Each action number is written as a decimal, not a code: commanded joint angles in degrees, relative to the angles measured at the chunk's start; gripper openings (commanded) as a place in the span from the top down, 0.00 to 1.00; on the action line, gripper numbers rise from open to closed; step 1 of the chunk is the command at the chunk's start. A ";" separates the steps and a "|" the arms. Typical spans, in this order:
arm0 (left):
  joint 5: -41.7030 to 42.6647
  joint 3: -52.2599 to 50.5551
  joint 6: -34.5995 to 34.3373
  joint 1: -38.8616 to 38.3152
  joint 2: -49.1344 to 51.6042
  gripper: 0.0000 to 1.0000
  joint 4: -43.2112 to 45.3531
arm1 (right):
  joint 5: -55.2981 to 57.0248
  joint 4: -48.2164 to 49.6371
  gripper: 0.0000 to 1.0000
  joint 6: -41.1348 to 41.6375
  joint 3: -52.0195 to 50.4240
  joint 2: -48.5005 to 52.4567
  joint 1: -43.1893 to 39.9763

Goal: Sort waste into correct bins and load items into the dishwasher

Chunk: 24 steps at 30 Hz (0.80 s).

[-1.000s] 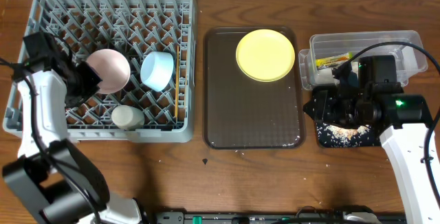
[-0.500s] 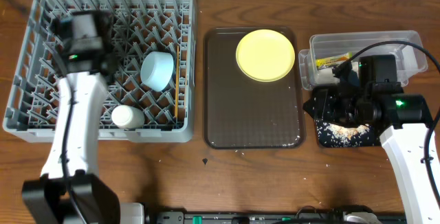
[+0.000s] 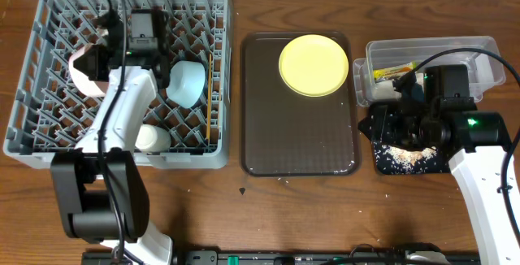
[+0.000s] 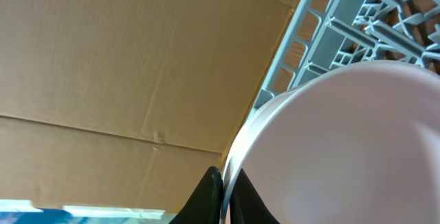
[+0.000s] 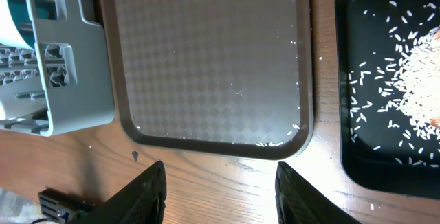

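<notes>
My left gripper (image 4: 224, 186) is shut on the rim of the white bowl (image 4: 344, 141), which it holds tilted over the left part of the grey dishwasher rack (image 3: 49, 127). From overhead the white bowl (image 3: 81, 74) shows beside the left gripper (image 3: 101, 60). The light blue bowl (image 3: 185, 83), the pale cup (image 3: 152, 138) and the chopsticks (image 3: 213, 94) lie in the rack. The yellow plate (image 3: 314, 65) rests on the brown tray (image 3: 292, 143). The wrapper (image 3: 392, 72) lies in the clear tub (image 3: 455, 49). Rice (image 5: 419, 73) covers the black tray (image 5: 364, 135). My right gripper (image 5: 220, 186) hangs open and holds nothing.
The right arm (image 3: 431, 123) stands over the black tray (image 3: 390, 163), its fingers by the right edge of the brown tray (image 5: 206, 66). A few rice grains lie along that tray's front edge. The rack's corner (image 5: 55, 66) shows at left.
The left arm has raised the white bowl over the rack, turning and tilting it. The right arm has not moved.
</notes>
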 commanded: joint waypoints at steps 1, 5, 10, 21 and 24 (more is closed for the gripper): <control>-3.63 -1.20 0.72 -1.81 0.70 0.93 0.02 | -0.11 0.02 0.51 -0.90 0.90 -0.59 -0.48; -3.30 -3.43 -0.83 -2.21 0.85 0.92 0.07 | -0.09 0.04 0.51 -0.90 0.90 -0.59 -0.48; -3.19 -6.47 -1.81 -2.21 0.87 0.92 2.29 | -0.09 0.28 0.51 -0.90 0.90 -0.59 -0.48; -0.17 -8.52 -1.88 -3.34 1.53 0.92 4.98 | -0.09 0.50 0.51 -0.87 0.90 -0.59 -0.48; -0.15 -8.52 -1.86 -4.22 1.81 0.91 6.27 | -0.09 0.50 0.51 -0.90 0.90 -0.59 -0.48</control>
